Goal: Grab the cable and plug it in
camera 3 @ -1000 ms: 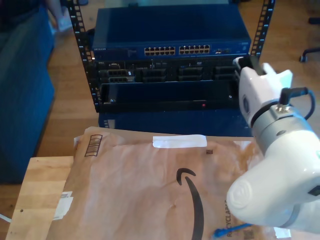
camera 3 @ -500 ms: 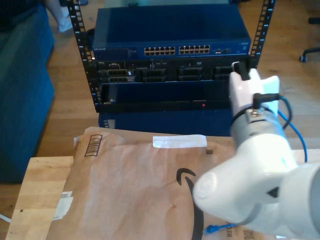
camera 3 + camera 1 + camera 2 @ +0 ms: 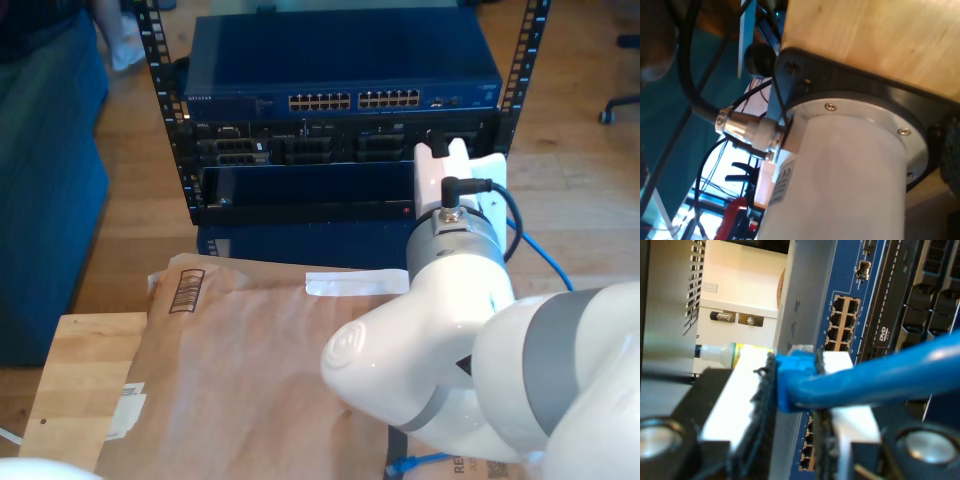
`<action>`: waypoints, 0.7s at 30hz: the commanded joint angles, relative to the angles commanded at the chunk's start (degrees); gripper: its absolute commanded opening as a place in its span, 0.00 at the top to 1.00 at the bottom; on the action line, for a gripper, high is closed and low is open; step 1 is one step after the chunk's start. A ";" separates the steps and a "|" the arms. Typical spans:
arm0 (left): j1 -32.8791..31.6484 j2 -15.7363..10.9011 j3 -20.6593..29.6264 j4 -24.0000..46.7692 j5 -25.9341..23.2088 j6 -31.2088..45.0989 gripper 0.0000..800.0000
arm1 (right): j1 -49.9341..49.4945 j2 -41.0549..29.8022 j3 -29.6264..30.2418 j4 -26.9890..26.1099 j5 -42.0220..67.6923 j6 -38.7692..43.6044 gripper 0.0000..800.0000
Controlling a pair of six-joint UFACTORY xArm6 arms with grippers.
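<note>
The cable [image 3: 880,380] is bright blue, and my second gripper [image 3: 795,390] is shut on it just behind its plug [image 3: 796,360]. The plug points at the rows of ports [image 3: 842,315] on the blue network switch, a short way off them. In the exterior view my second gripper [image 3: 450,160] is held up in front of the rack, below the switch [image 3: 340,60] and near its port rows [image 3: 355,100]. The cable [image 3: 540,255] trails off the wrist to the exterior view's right. Its other end [image 3: 405,465] lies on the brown envelope.
A brown paper envelope [image 3: 250,360] covers a wooden table [image 3: 70,380]. The rack rails [image 3: 160,100] frame black units under the switch. The first wrist view looks at a white arm base [image 3: 840,175], its metal connector [image 3: 747,132] and a wooden table edge [image 3: 880,40].
The second arm has swung to the exterior view's left with the cable, from the rack's side to nearer its middle. The loose end on the envelope has shifted slightly.
</note>
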State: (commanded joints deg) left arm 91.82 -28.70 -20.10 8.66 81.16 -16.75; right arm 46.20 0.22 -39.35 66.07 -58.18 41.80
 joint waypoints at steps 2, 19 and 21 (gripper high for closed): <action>0.09 -1.93 1.14 0.09 -0.18 1.76 0.00 | 0.00 0.00 0.00 0.18 0.00 0.00 1.00; 5.80 -3.69 12.31 -0.09 -16.18 10.11 0.00 | 0.00 0.00 -0.09 0.70 0.09 -0.09 1.00; 5.80 -1.85 13.63 -0.09 -18.46 10.55 0.00 | 0.00 -0.09 0.00 0.70 0.09 0.00 1.00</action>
State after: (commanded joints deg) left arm 97.63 -30.55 -6.47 8.57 62.70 -6.20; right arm 46.20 0.13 -39.35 66.77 -58.09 41.80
